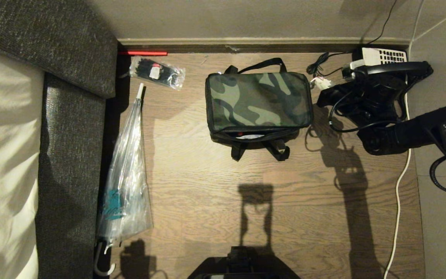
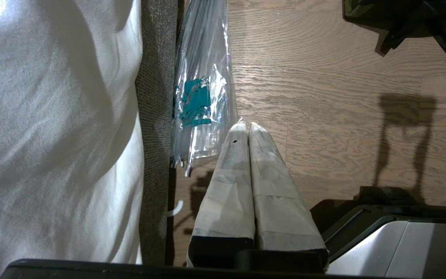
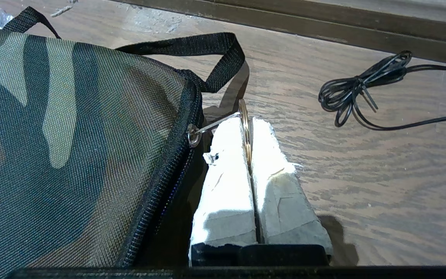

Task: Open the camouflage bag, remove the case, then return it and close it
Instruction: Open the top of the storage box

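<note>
The camouflage bag (image 1: 258, 101) stands on the wooden floor near the wall, green-and-black top up, black straps at front and back. My right gripper (image 1: 321, 82) is at the bag's right end, at its far corner, shut on the metal ring pull (image 3: 245, 128) of the zipper. In the right wrist view the ring stands edge-on between the white taped fingertips (image 3: 227, 139), linked to the slider at the bag (image 3: 72, 135) corner. The seam gapes slightly along the near side (image 1: 251, 135). The case is hidden. My left gripper (image 2: 246, 126) is parked high at the left, shut and empty.
A black desk telephone (image 1: 385, 58) and a coiled black cable (image 3: 358, 89) lie right of the bag. A clear packet of black ties (image 1: 156, 72) and a clear umbrella (image 1: 124, 174) lie left, beside a grey sofa (image 1: 72, 155). A white cord (image 1: 399, 193) runs along the right.
</note>
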Available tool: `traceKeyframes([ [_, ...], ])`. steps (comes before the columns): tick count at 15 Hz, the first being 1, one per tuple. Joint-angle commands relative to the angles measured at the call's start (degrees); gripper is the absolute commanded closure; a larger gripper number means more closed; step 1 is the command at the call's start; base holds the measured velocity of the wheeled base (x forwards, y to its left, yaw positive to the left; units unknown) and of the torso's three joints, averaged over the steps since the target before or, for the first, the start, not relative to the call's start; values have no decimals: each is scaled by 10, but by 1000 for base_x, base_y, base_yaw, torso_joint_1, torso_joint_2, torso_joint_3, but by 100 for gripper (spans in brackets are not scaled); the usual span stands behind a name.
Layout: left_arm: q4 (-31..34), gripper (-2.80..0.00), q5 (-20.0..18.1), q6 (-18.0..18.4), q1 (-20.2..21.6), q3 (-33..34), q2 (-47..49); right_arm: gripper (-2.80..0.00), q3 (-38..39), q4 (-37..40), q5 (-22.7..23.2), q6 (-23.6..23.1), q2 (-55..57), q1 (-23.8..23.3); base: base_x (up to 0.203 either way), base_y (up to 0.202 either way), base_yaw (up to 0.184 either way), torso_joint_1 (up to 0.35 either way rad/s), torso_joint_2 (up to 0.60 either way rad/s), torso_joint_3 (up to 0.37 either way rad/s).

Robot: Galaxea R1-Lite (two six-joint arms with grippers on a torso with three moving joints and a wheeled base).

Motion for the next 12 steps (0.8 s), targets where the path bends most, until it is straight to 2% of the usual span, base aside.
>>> traceKeyframes([
  [1, 0, 0, 0, 0, 0, 0, 0, 0, -5, -4, 1, -1, 4, 0, 0, 0, 0, 0, 0, 0],
  [12, 0, 0, 0, 0, 0, 1, 0, 0, -43, 0, 1, -1, 18, 0, 0, 0, 0, 0, 0, 0],
])
